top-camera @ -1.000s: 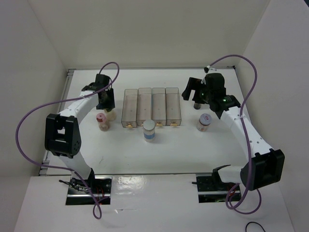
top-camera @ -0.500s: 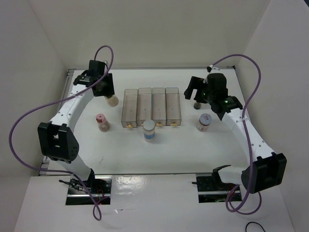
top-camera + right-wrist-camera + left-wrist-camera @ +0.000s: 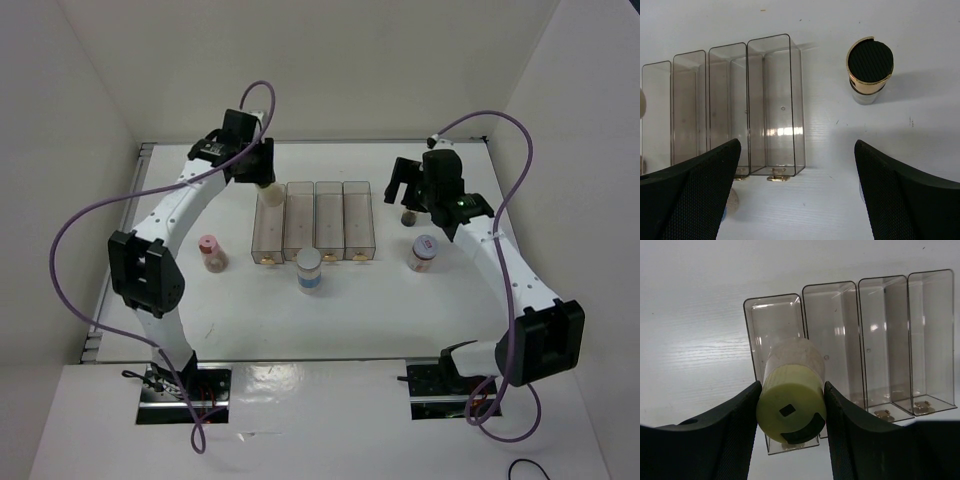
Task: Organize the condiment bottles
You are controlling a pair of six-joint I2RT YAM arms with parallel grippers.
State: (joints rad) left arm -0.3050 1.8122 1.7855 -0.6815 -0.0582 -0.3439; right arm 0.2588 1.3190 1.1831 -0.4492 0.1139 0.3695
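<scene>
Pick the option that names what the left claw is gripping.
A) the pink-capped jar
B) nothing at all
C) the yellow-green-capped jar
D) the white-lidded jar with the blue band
C: in the left wrist view the left claw is clamped on both sides of the yellow-green-capped jar, holding it over the leftmost clear bin.

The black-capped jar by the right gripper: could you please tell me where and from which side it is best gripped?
I would take the jar around its gold-banded cap, coming straight down from above. It stands upright, is round, and sits apart from the bins. So the open right gripper could probably close on opposite sides without touching anything else.
</scene>
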